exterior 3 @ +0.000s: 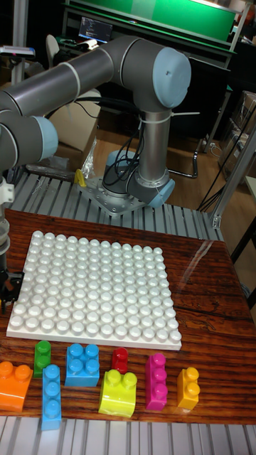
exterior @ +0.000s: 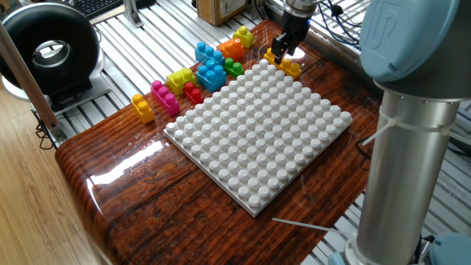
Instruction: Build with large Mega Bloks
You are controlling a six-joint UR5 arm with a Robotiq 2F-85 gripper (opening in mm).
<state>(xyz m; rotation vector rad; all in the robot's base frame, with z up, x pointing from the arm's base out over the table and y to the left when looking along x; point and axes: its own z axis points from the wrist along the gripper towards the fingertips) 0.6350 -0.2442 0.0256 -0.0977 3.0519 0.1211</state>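
Observation:
In the fixed view my gripper is open over one end of a long yellow brick, just off the far corner of the white studded baseplate. Loose Mega Bloks lie along the plate's left side: a yellow one, orange, two blue, green, lime, red, magenta and a yellow-orange one. In the tall fixed view only a sliver of the gripper shows at the left edge, and the long yellow brick is hidden there.
The wooden table ends close to the plate on the far side. A round black device stands off the table to the left. The arm's grey column rises at the right. A cardboard box sits behind the bricks.

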